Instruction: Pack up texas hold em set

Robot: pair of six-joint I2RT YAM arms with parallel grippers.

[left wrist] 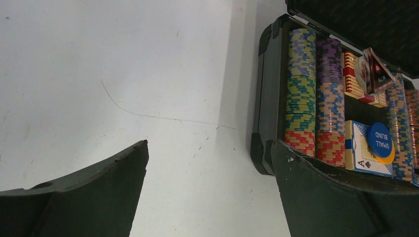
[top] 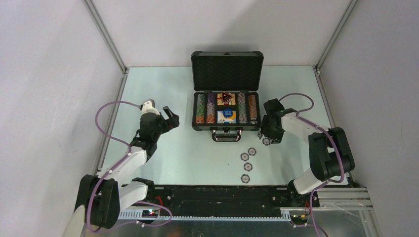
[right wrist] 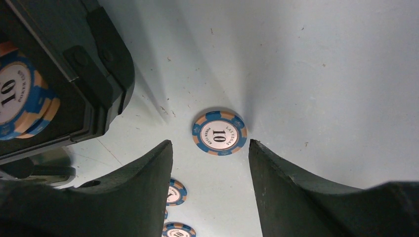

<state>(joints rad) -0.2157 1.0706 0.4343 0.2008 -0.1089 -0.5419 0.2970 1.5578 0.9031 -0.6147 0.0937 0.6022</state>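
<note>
Right wrist view: the light, stiff poker chip (right wrist: 219, 132), flat on the table (right wrist: 321, 74), was judged best pinched across its rim by the parted right jaws; the left jaws were parted too.

Left claw (left wrist: 208, 148) wide open; right claw (right wrist: 210, 145) open, pointing down

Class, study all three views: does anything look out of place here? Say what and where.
Five poker chips lie loose on the table in front of the open case, outside its chip rows; the right gripper hangs open above the farthest one.
</note>
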